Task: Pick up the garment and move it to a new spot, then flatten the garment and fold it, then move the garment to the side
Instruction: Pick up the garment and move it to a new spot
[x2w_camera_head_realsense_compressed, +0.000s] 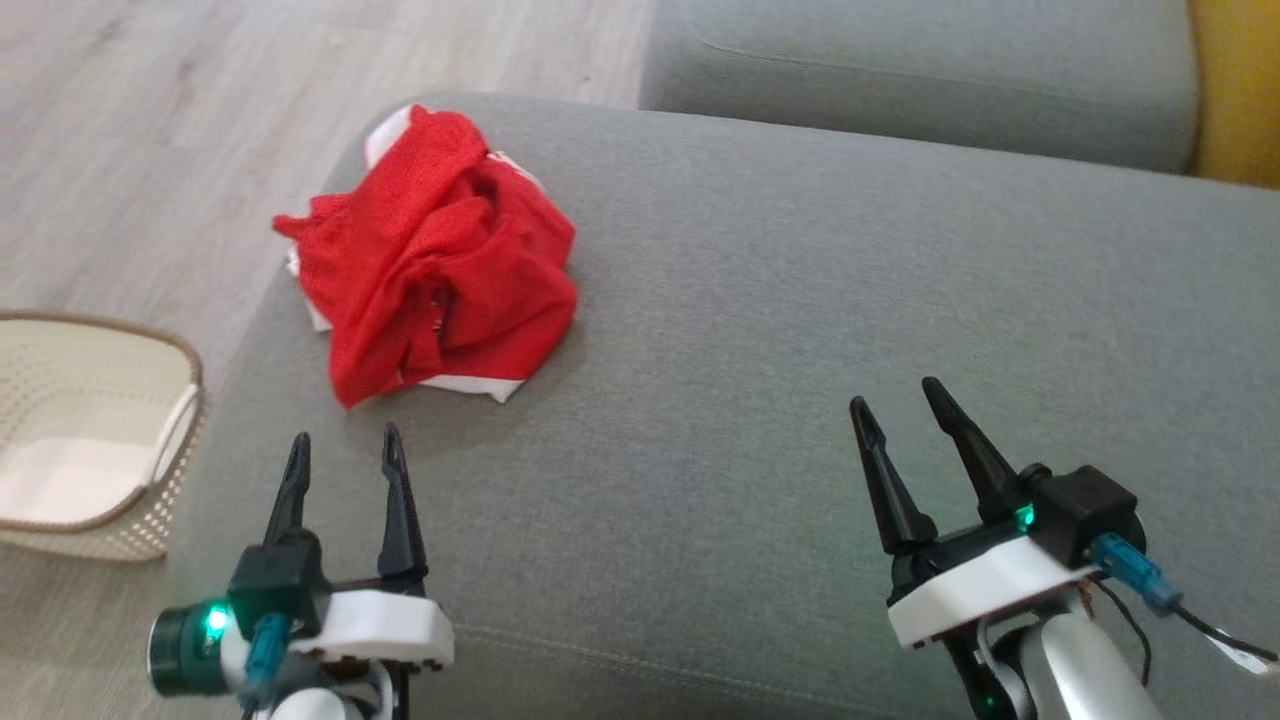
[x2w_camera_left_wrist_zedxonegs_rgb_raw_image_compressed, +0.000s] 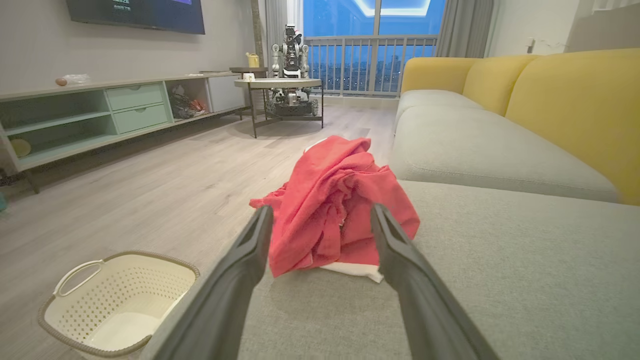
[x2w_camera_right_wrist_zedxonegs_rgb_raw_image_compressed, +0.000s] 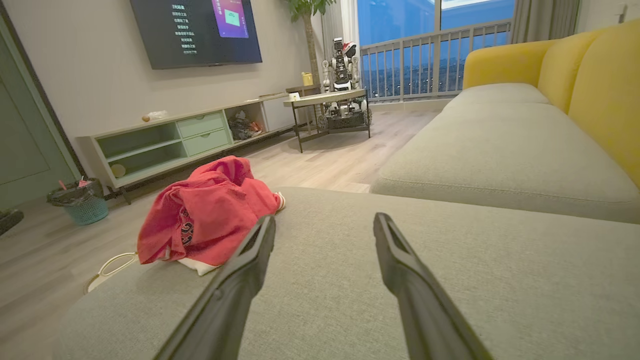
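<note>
Left gripper (x2w_camera_head_realsense_compressed: 346, 437) at lower left of head view: fingers spread, empty, tips just short of red jersey (x2w_camera_head_realsense_compressed: 440, 260). Right gripper (x2w_camera_head_realsense_compressed: 895, 393) at lower right: fingers likewise spread, empty, over bare grey sofa cushion (x2w_camera_head_realsense_compressed: 800, 300), well apart from red jersey. Red jersey, white-trimmed, lies crumpled in heap at cushion's far left corner. Cream perforated basket (x2w_camera_head_realsense_compressed: 130, 540) stands on wood floor (x2w_camera_head_realsense_compressed: 150, 120) beside cushion, left of left gripper.

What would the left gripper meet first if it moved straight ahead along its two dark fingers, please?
Most likely the crumpled red mesh garment on the grey fabric sofa cushion: it lies ahead of the open left gripper, though height is unclear.
</note>
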